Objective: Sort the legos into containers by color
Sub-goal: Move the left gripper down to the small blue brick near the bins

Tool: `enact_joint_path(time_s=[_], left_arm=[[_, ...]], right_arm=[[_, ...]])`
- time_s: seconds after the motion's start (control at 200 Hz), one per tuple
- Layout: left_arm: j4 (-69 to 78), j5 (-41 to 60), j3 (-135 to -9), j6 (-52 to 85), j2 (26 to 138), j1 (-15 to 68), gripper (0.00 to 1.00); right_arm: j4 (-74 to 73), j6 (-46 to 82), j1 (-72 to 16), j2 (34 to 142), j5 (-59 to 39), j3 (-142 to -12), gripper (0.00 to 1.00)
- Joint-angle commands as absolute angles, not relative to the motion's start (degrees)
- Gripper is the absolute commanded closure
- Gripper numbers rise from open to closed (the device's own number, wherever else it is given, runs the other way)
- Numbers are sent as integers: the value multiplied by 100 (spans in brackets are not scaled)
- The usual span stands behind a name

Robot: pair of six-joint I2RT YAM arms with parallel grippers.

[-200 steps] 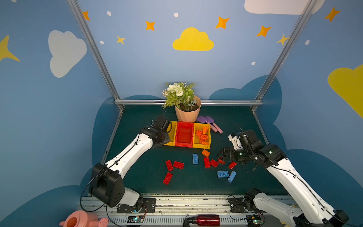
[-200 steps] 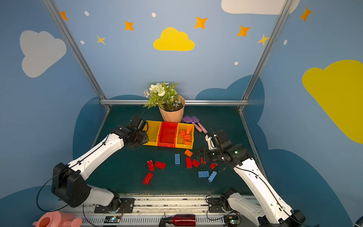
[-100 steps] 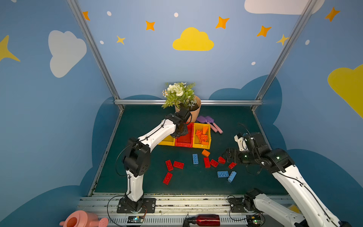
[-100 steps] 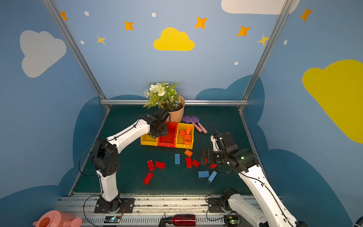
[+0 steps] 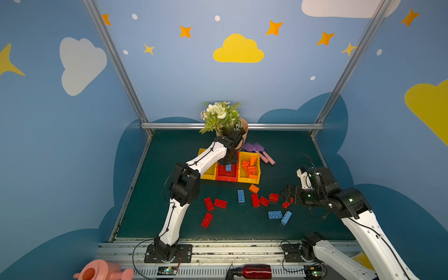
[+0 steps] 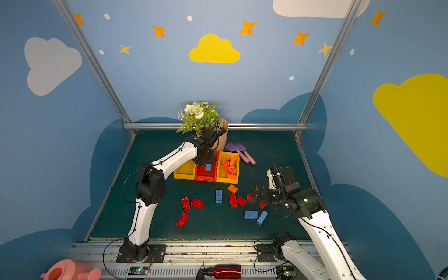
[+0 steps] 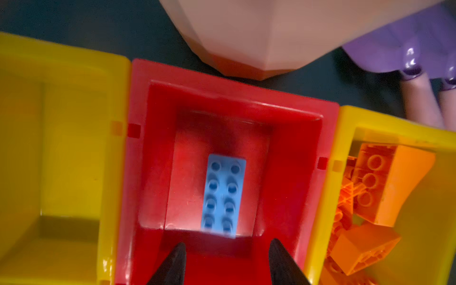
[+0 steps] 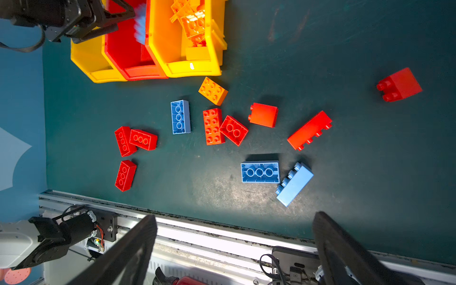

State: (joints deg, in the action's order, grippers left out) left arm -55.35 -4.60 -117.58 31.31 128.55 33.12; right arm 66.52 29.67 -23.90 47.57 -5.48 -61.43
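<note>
1. A colour mix-up is judged the main risk; a light blue brick (image 7: pixel 223 195) is seen inside the red bin (image 7: pixel 296 148), while several red bricks (image 8: pixel 309 130) lie loose on the table (image 8: pixel 370 37); if those are sent to the matching-coloured bin, two colours would be mixed.
2. The blue brick is blurred, so it cannot be told whether it is at rest; a bounce or a lean against the wall is possible.
3. The flower pot (image 7: pixel 259 37) stands just behind the red bin; it could be knocked if the left arm is lifted carelessly.
4. The left gripper (image 7: pixel 227 243) is held partly open with nothing gripped; the blue brick lies just beyond its fingertips, centred between them and apart from both.
5. The right gripper (image 8: pixel 234 216) is spread wide and empty; the loose bricks lie ahead of it, the two blue ones (image 8: pixel 260 172) nearest; touching red bricks could be caught together.
6. Orange bricks are piled in one yellow bin (image 5: pixel 248 180); the other yellow bin (image 7: pixel 61 123) shows nothing inside.
</note>
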Motion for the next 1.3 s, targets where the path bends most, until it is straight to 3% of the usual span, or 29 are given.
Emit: enact_joint_path(time_s=[0.0,0.1,0.21,0.511,0.766,1.036,1.296], left_arm=[[-6185,-602,-12220,2931,13057,3324,39],[-6394,-633,-12509,2833,13135,3326,24],[-6459,-674,-12521,2814,12987,3330,21],[-6197,-822,-11234,3160,11738,3654,21],[-5571,-824,-9434,4067,10644,4499,21],[-5300,-1004,-8841,4768,10595,5370,21],[-4817,-677,-8845,4796,10975,5422,21]], right_arm=[[6876,3032,-2330,4676,-409,-6108,4],[6917,3053,-2297,4651,-363,-6143,4],[6935,3052,-2268,4641,-343,-6173,4],[6943,2997,-2258,4489,-607,-6122,4],[7189,2962,-2258,3978,-943,-5861,4],[7816,2870,-2258,3450,-1080,-5776,4],[8250,3120,-2253,3140,-844,-5936,4]])
